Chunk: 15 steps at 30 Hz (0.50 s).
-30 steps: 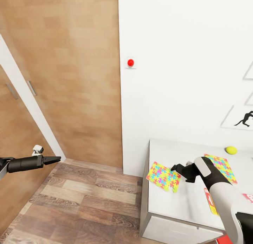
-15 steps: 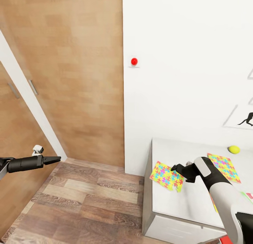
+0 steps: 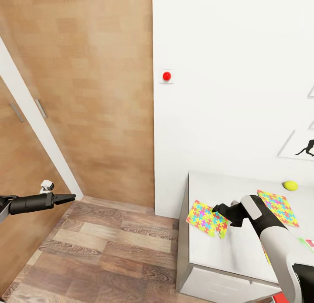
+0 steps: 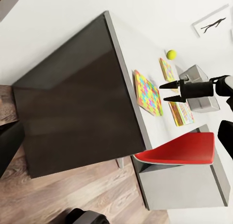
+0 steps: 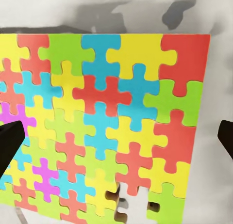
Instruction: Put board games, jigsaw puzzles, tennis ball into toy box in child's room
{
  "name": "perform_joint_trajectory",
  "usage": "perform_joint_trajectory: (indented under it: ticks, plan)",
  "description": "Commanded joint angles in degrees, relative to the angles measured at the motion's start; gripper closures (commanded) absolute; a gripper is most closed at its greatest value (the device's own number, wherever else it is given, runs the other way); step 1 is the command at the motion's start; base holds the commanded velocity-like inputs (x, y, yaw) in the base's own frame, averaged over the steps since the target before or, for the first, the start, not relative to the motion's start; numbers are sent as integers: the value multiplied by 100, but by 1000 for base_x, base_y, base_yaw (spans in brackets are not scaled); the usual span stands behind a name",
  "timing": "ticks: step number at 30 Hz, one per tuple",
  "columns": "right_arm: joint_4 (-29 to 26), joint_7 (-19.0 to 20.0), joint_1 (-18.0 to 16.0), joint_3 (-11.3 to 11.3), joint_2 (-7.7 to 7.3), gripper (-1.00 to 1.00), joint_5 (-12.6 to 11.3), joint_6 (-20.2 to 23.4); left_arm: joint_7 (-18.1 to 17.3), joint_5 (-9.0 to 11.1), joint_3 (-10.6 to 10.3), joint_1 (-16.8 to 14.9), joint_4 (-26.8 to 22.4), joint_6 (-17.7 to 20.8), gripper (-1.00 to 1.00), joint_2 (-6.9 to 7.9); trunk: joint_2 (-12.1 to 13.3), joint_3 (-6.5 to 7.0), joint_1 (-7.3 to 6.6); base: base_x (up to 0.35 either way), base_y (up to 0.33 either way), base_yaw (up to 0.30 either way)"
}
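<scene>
A bright jigsaw puzzle (image 3: pixel 205 218) lies near the left edge of the white table (image 3: pixel 226 250), one corner past the rim. My right gripper (image 3: pixel 218 209) hovers over its right side, open, with the puzzle (image 5: pixel 107 117) between its fingertips (image 5: pixel 9 146) in the right wrist view. A second puzzle (image 3: pixel 279 207) and the yellow tennis ball (image 3: pixel 290 185) lie farther back. The left wrist view also catches a board game (image 4: pixel 182 112) and the grey toy box (image 4: pixel 205 104) behind my right arm. My left gripper (image 3: pixel 65 198) hangs open over the floor, far left.
A white wall with a red button (image 3: pixel 166 76) backs the table. Wooden wardrobe doors (image 3: pixel 87 98) stand to the left over wood flooring (image 3: pixel 109 250). A red chair (image 4: pixel 179 149) sits tucked at the table's near side.
The head camera shifted slightly a second ago, sliding the whole picture rightward. Over the last half second nothing has moved; both arms and the toys hold still.
</scene>
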Motion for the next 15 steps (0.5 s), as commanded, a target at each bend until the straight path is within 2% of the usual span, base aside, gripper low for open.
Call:
perform_joint_trajectory:
  ticks: [1,15]
  plan:
    - [-7,-56,-5,-11,1,-100,-61,17,-18,31,-35,-7,1,61,-100,4,-12,-12,3,0,0,0]
    - [-7,-56,-2,-11,1,-100,-62,17,-18,31,-34,-4,1,61,-100,5,-12,-15,3,0,0,0]
